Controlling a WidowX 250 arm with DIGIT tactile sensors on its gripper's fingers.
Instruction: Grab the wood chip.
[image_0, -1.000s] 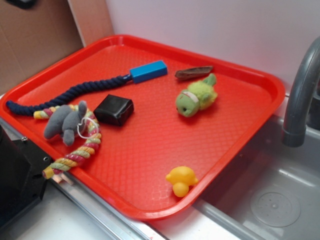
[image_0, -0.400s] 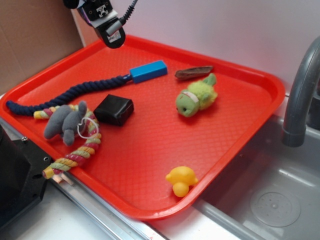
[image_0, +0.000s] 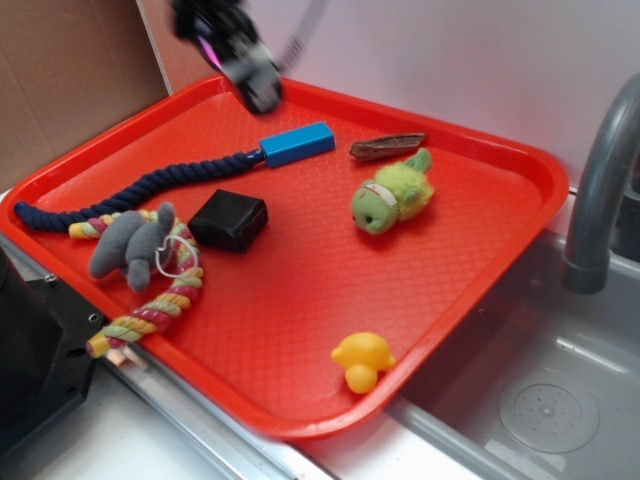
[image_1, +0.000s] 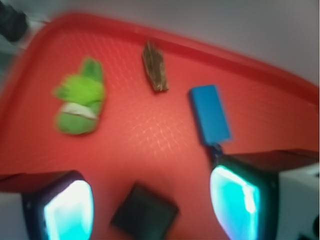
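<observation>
The red tray (image_0: 470, 250) is the largest item and carries every object; it lies below the gripper (image_0: 255, 85), which hangs in the air over the tray's far left part. Beyond the tray's right edge, well away from the gripper, stand a grey faucet (image_0: 600, 190) and the sink basin (image_0: 540, 400).

The navy rope (image_0: 140, 190) starts just below the gripper and runs away from it toward the tray's near left corner. A multicoloured braided rope (image_0: 165, 295) and a grey plush toy (image_0: 135, 245) lie further off in the same direction, touching each other.

The green plush toy (image_0: 392, 195) lies right of and nearer the camera than the gripper. In the wrist view it appears ahead and to the left (image_1: 80, 102).

The gripper is blurred in the exterior view. In the wrist view its two fingers (image_1: 67, 210) stand wide apart, with the black block showing between them on the tray below; the gripper is open and holds nothing.

The blue block (image_0: 297, 143) lies just below and right of the gripper, joined to the navy rope's end. The black block (image_0: 230, 218) lies nearer the camera, and shows between the fingers in the wrist view (image_1: 145, 215).

The yellow duck (image_0: 363, 362) sits far from the gripper, near the tray's front edge.

The wood chip (image_0: 387, 146) lies flat on the tray, right of the gripper, just beyond the blue block and close to the green plush toy. In the wrist view it lies ahead of the fingers (image_1: 155, 66), untouched.
</observation>
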